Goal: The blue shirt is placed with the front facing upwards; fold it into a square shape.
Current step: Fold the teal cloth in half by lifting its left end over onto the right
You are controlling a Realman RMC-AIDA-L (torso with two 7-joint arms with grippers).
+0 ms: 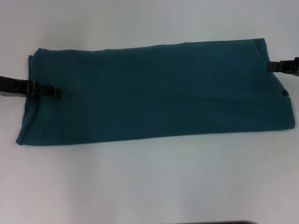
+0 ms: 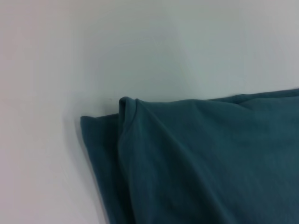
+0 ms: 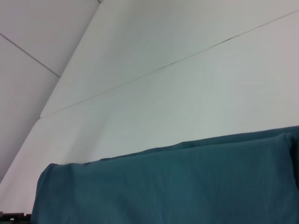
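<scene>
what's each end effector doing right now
Left end effector: on the blue shirt's left end, grip cannot be told.
Right end effector: at its right end, cannot be told.

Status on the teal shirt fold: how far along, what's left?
Done: the dark teal-blue cotton shirt lies as a long band on the white table, sleeves and print tucked out of sight. In hand: the left gripper and right gripper sit at its two short ends; grip unclear on both. Left: fold end to end into a square.
</scene>
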